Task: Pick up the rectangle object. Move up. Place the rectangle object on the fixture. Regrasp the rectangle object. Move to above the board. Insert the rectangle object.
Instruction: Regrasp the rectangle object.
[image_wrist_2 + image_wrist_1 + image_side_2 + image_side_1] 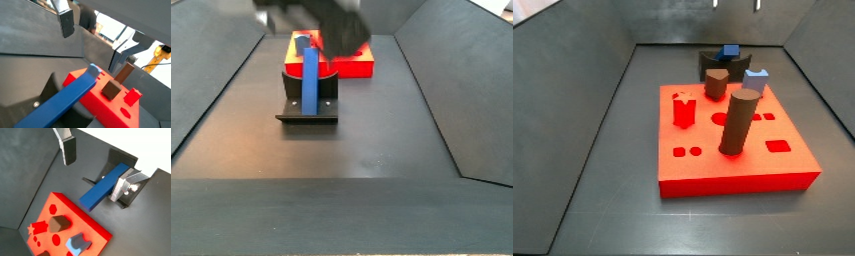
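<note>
The blue rectangle object [101,191] rests tilted on the dark fixture [127,165], with no finger closed on it. It also shows in a wrist view [67,97] and in a side view [309,72], leaning up from the fixture [307,112]. My gripper [93,178] is open above it, its fingers [67,150] wide apart and one plate close beside the bar's upper end. In a side view the gripper [321,18] is a dark blur above the bar. The red board [767,165] lies just beyond the fixture [716,57].
On the board stand a tall brown cylinder [740,120], a shorter brown peg [715,83], a pale-blue block [756,80] and a red piece [683,108]. Dark sloping walls [211,90] enclose the floor on both sides.
</note>
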